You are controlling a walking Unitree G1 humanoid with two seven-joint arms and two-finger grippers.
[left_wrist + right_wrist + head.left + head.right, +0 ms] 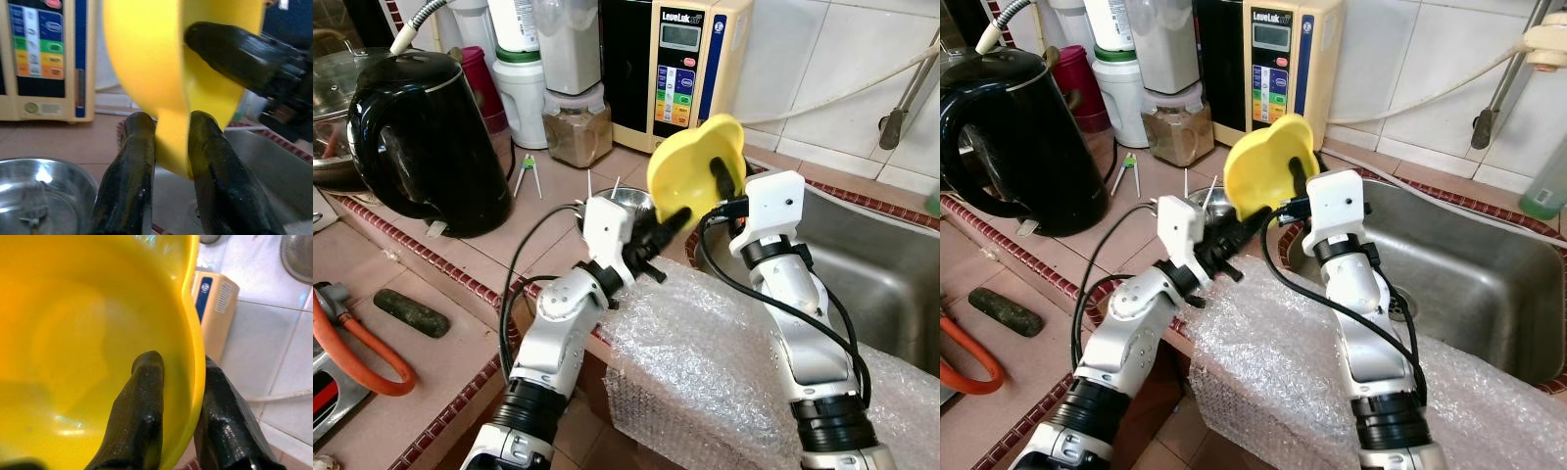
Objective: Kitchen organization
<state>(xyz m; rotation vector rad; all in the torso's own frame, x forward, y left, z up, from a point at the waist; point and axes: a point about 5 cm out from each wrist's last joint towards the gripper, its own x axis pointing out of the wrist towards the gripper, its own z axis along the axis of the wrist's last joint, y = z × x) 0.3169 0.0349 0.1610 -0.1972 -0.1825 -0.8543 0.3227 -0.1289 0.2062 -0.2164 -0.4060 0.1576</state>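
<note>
A yellow plastic bowl [690,166] is held tilted in the air between the counter and the sink. My left gripper [677,217] is shut on a tab at its lower rim [171,147], one finger on each side. My right gripper [724,181] is shut on the bowl's rim nearest the sink. In the right wrist view, one finger [144,396] lies inside the bowl [83,333] and the other finger [217,401] outside it. A small steel bowl [628,201] sits on the counter just left of the yellow bowl.
A black kettle [426,137] stands at the left, with jars [576,122] and a water ioniser [680,69] along the back wall. The steel sink [881,274] is at the right. Bubble wrap [705,362] drapes the counter's front edge. An orange hose [362,352] lies at the near left.
</note>
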